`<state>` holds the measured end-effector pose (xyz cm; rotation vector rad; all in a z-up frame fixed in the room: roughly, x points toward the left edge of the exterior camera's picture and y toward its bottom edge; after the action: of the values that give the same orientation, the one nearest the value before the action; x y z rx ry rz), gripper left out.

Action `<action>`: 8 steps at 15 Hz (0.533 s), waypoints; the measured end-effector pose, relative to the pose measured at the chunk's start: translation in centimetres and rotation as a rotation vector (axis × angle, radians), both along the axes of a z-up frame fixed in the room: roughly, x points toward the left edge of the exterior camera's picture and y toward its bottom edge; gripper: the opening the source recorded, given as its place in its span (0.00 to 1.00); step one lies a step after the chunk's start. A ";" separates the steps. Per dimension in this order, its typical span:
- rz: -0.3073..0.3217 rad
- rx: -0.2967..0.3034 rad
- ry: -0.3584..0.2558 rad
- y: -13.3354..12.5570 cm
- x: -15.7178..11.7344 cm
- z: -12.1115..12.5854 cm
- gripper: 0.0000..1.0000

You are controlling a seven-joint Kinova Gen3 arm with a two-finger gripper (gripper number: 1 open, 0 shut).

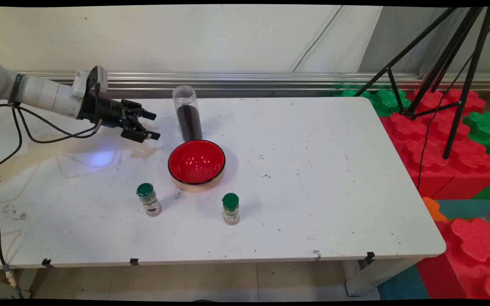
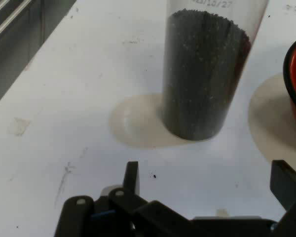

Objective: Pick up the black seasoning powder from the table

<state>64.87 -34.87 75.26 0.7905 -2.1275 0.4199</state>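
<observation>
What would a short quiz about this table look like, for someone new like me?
1. True or false: the gripper is holding the clear jar.
2. How many green-capped bottles stand on the table?
3. Which lies nearest the red bowl: (a) the clear jar of dark grains, (b) the tripod, (c) the foam blocks?

Key:
1. False; it is open, empty, beside the jar.
2. Two: the left bottle and the right bottle.
3. (a)
</observation>
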 end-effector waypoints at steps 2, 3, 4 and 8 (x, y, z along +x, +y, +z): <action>-0.004 0.001 0.007 -0.2 -0.1 -0.1 1.00; -0.006 0.000 0.011 -0.3 -0.2 -0.1 1.00; -0.008 -0.001 0.014 -0.4 -0.2 -0.1 1.00; -0.013 -0.009 0.032 -1.1 -0.8 -0.4 1.00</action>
<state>64.09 -35.95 74.85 0.7724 -2.0990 0.4076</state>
